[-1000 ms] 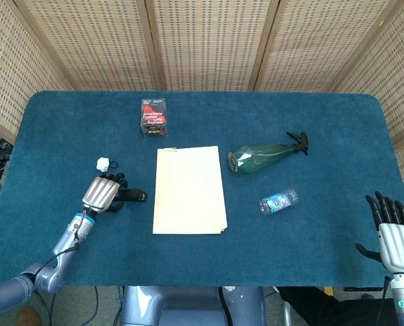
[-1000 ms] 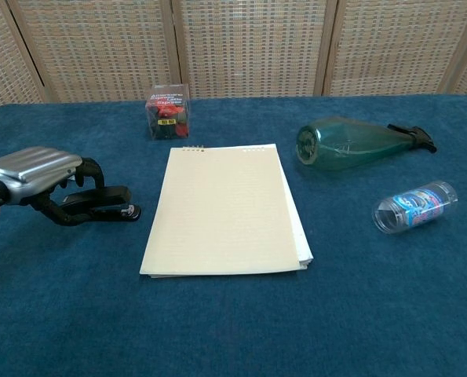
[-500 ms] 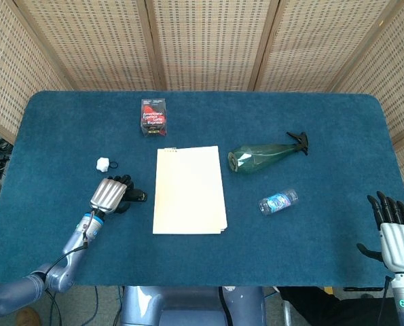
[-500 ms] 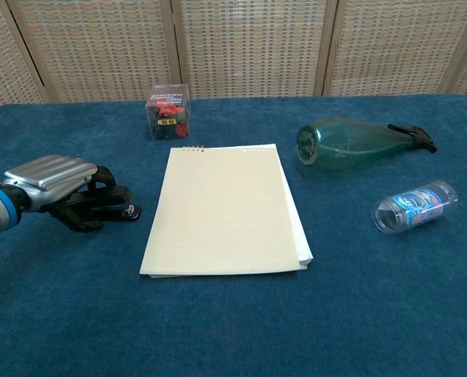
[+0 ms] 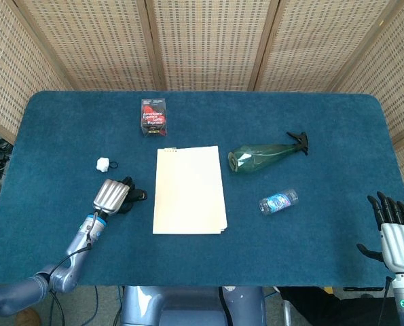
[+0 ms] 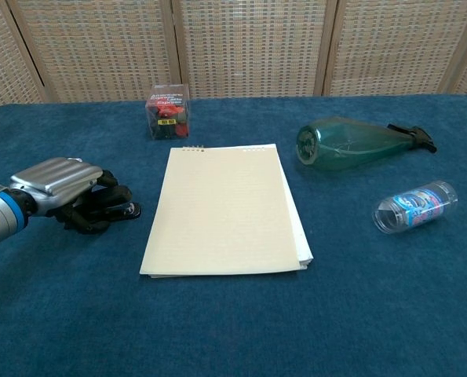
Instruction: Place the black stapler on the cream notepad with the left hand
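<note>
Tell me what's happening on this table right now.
The robot's left hand is wrapped around a black stapler lying on the blue table, just left of the cream notepad. The stapler is not on the notepad yet. The right hand waits open at the table's near right corner, holding nothing.

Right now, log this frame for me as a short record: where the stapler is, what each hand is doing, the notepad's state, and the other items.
stapler: black stapler on the table, left of the notepad, not lifted
left hand: left hand curled around the stapler
right hand: right hand idle at the near right table edge, fingers apart, holding nothing
notepad: cream notepad flat mid-table, nothing on it
other items: green spray bottle and clear bottle lying on their sides; small clear box behind the notepad
</note>
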Robot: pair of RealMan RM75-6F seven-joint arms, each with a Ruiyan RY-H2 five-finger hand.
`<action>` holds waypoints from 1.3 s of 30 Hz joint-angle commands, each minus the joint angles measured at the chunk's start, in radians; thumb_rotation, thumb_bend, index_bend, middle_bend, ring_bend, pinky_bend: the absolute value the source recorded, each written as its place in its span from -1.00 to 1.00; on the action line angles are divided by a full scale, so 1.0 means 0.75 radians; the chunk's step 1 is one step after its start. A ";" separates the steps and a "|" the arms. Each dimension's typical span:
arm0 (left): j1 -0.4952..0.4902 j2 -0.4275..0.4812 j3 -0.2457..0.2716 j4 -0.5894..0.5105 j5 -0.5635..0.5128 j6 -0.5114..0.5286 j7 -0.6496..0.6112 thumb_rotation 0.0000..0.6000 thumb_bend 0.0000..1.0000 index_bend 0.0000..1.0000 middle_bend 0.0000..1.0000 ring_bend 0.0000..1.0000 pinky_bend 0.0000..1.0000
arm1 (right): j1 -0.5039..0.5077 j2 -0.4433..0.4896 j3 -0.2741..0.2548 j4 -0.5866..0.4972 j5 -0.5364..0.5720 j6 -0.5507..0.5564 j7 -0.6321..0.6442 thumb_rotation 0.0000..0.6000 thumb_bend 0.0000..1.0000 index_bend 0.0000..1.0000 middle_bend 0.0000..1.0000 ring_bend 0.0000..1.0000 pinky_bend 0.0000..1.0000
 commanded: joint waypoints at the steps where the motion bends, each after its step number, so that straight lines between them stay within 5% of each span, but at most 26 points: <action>1: 0.003 0.013 -0.006 -0.015 0.013 0.026 -0.033 1.00 -0.06 0.23 -0.11 0.16 0.27 | -0.001 0.001 -0.001 -0.001 -0.002 0.003 0.003 1.00 -1.00 -1.00 -1.00 -1.00 -1.00; 11: -0.035 0.175 -0.057 -0.246 0.101 0.129 -0.050 1.00 -0.06 0.24 -0.11 0.16 0.27 | -0.004 0.013 0.004 -0.011 -0.002 0.008 0.025 1.00 -1.00 -1.00 -1.00 -1.00 -1.00; 20: -0.166 0.195 -0.134 -0.411 0.026 -0.002 0.080 1.00 -0.07 0.28 -0.07 0.19 0.27 | 0.001 0.017 0.012 0.001 0.020 -0.009 0.046 1.00 -1.00 -1.00 -1.00 -1.00 -1.00; 39: -0.410 -0.207 -0.155 -0.019 -0.099 -0.156 0.188 1.00 -0.09 0.27 -0.07 0.19 0.27 | 0.023 0.005 0.035 0.049 0.091 -0.070 0.070 1.00 -1.00 -1.00 -1.00 -1.00 -1.00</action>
